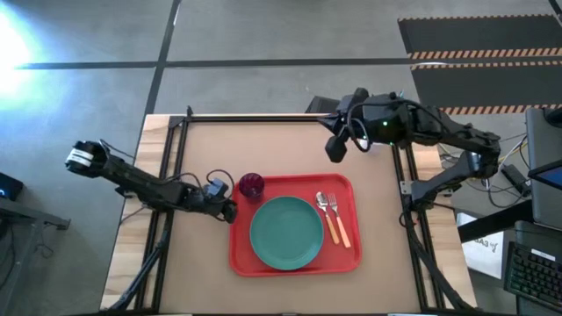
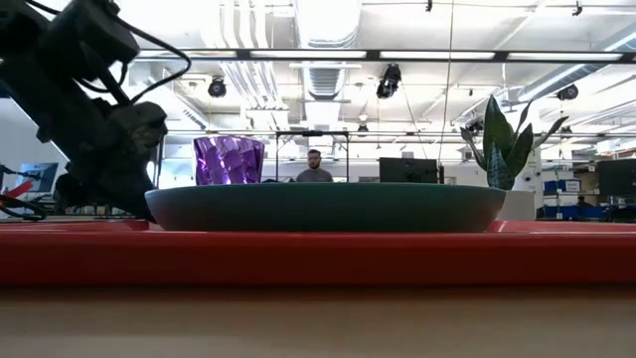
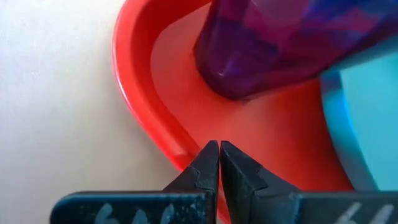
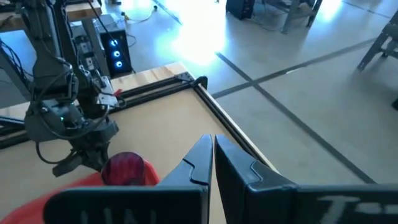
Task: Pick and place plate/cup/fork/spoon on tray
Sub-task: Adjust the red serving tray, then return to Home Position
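The red tray (image 1: 290,183) lies on the table's near middle. On it rest the teal plate (image 1: 286,232), the purple cup (image 1: 252,185) upright at its far left corner, and the spoon (image 1: 323,205) and fork (image 1: 334,207) side by side right of the plate. My left gripper (image 1: 230,211) is shut and empty, just over the tray's left rim (image 3: 134,106) near the cup (image 3: 273,43). My right gripper (image 1: 335,151) is shut and empty, raised beyond the tray's far right corner.
Black rails run along the table's left, far and right sides (image 1: 263,117). Bare tabletop lies between the tray and the far rail. In the low view a green plant (image 2: 502,144) and a person (image 2: 315,167) show behind the tray (image 2: 298,254).
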`<state>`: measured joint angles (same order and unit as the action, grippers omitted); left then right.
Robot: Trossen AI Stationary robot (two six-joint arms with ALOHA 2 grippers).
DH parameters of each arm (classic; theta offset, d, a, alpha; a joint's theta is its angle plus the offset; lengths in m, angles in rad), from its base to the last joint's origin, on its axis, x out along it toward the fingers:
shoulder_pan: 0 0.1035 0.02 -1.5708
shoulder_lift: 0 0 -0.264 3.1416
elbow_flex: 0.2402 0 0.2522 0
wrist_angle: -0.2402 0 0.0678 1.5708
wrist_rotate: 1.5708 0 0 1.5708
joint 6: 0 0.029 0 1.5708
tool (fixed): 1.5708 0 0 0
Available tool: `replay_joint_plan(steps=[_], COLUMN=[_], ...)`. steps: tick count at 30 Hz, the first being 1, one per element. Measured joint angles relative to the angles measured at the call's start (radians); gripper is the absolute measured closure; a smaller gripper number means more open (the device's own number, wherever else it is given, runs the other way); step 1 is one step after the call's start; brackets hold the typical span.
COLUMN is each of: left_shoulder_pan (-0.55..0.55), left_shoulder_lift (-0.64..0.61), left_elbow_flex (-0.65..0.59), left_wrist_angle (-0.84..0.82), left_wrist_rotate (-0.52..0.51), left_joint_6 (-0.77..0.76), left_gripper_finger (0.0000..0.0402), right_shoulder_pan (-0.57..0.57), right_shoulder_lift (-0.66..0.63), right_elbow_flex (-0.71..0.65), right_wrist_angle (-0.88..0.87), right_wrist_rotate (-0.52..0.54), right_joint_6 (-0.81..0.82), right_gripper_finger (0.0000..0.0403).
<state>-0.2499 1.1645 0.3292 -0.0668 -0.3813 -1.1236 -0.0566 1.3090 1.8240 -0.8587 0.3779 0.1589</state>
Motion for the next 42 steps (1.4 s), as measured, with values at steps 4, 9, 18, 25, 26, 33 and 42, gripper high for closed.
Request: replay_joint_plan(steps=[4,9,18,25,26,33,42], left_shoulder_pan=[0.035,0.090,0.173,0.185,0.182,0.167,0.167], left_shoulder_lift=[0.025,0.022,-0.006,-0.102,-0.124,-0.321,-0.620], left_elbow_flex=[0.002,0.002,-0.002,0.017,0.026,0.127,0.298], left_wrist_angle=[0.008,-0.011,-0.032,-0.030,-0.029,-0.027,-0.348], left_wrist_rotate=[0.002,0.003,0.015,0.058,0.070,0.088,-0.018], left_joint_6=[0.003,0.054,0.166,0.203,0.217,0.418,0.598], left_gripper_finger=[0.0401,0.0401,0.0401,0.0402,0.0402,0.0402,0.0402], right_shoulder_pan=[0.000,0.000,0.000,0.000,0.000,0.000,0.018], right_shoulder_lift=[0.003,0.003,0.002,0.002,0.002,0.002,-0.009], right_elbow_flex=[-0.002,-0.016,-0.017,-0.017,-0.017,-0.017,0.002], right_wrist_angle=[-0.004,-0.007,-0.006,-0.006,-0.005,0.033,0.043], right_wrist_rotate=[-0.003,-0.003,-0.013,-0.014,-0.014,-0.011,-0.011], right_joint_6=[-0.001,0.005,0.007,0.006,0.006,-0.011,-0.108], right_gripper_finger=[0.0394,0.0394,0.0394,0.0394,0.0394,0.0394,0.0394])
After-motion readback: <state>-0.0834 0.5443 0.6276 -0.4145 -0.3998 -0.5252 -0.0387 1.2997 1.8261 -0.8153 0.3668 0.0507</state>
